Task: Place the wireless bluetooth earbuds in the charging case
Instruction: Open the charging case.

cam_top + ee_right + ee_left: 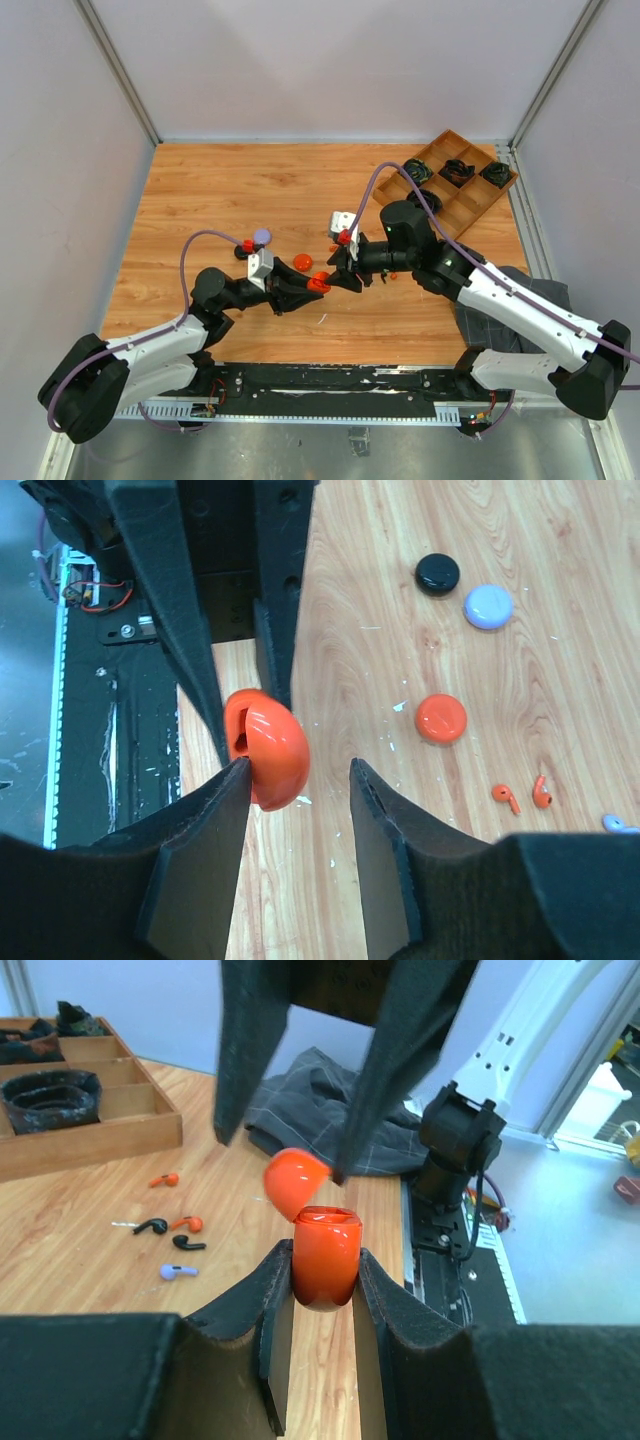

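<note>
1. Left gripper pinches the orange charging case upright, lid open (left wrist view); earbuds lie loose on the table, to its left.
2. Right gripper has its jaws spread at the lid, seemingly with one finger touching.
3. From above: hold the case level for insertion; open table left, tray far right.

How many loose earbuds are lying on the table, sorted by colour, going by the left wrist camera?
Orange earbuds: 2
Black earbuds: 2
Lilac earbud: 1
Total: 5
</note>
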Robot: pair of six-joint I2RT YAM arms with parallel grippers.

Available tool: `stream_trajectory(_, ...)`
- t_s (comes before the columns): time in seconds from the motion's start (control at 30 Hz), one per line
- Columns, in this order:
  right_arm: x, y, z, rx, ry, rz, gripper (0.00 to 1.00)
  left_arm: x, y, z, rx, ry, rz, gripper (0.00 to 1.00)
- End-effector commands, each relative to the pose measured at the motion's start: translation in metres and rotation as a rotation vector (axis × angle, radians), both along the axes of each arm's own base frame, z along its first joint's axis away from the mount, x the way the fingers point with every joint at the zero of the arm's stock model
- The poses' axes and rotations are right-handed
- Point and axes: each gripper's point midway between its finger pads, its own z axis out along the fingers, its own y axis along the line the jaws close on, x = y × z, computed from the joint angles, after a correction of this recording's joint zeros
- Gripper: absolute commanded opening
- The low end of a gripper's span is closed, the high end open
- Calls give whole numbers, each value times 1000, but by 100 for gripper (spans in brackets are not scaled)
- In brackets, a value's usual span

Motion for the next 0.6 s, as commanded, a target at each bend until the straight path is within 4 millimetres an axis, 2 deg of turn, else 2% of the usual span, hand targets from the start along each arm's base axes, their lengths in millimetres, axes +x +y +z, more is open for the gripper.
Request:
stream_trajectory(0.0, 13, -1, 18, 36, -60, -67, 45, -13, 1, -5, 17, -39, -57, 0)
stream_trajectory(0.23, 14, -1, 19, 37, -54, -76, 47, -9, 2, -6, 8, -23, -28, 0)
stream_trajectory(0.37, 14, -4, 19, 26, -41, -95, 50, 6, 8, -9, -6, -13, 81, 0)
stream_trajectory(0.57, 40, -28, -8, -106, -12, -285, 58, 32, 24, -10, -68, 3, 273, 0)
